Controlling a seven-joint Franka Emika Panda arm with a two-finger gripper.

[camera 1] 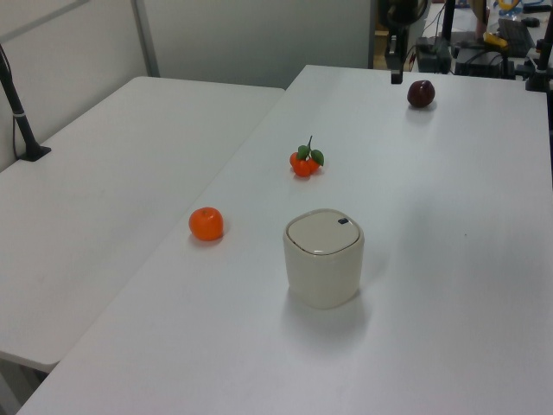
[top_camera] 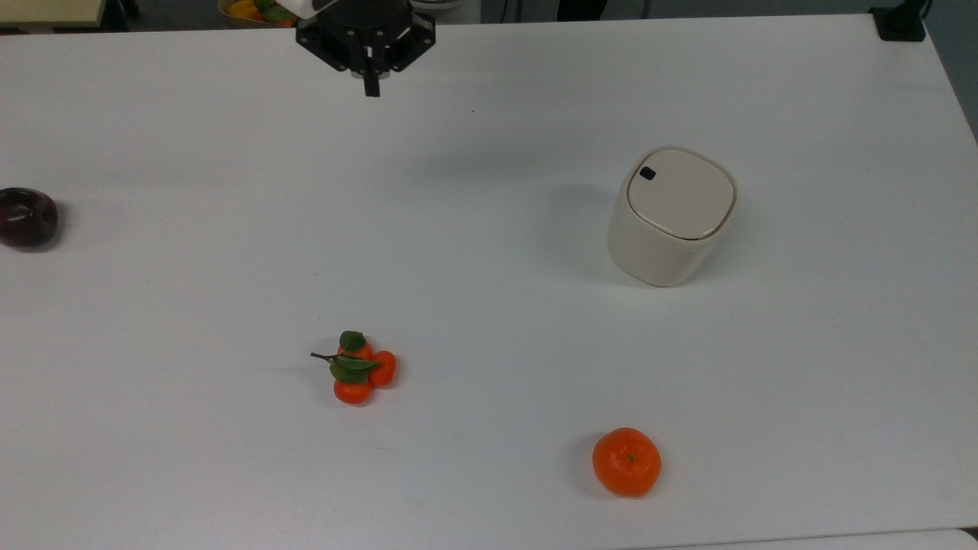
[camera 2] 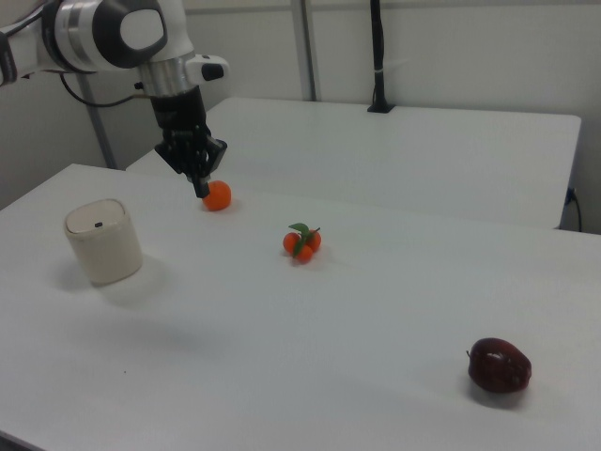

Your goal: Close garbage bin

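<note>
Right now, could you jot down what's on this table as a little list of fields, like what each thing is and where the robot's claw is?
garbage bin: cream, upright, lid down flat, dark button at one corner of the lid
gripper: raised above the table near the top view's upper edge, well apart from the bin, holding nothing, jaws together
orange: alone, near the top view's lower edge
small oranges with leaves: a cluster near the table's middle
dark red apple: at the top view's left edge
table: white
</note>
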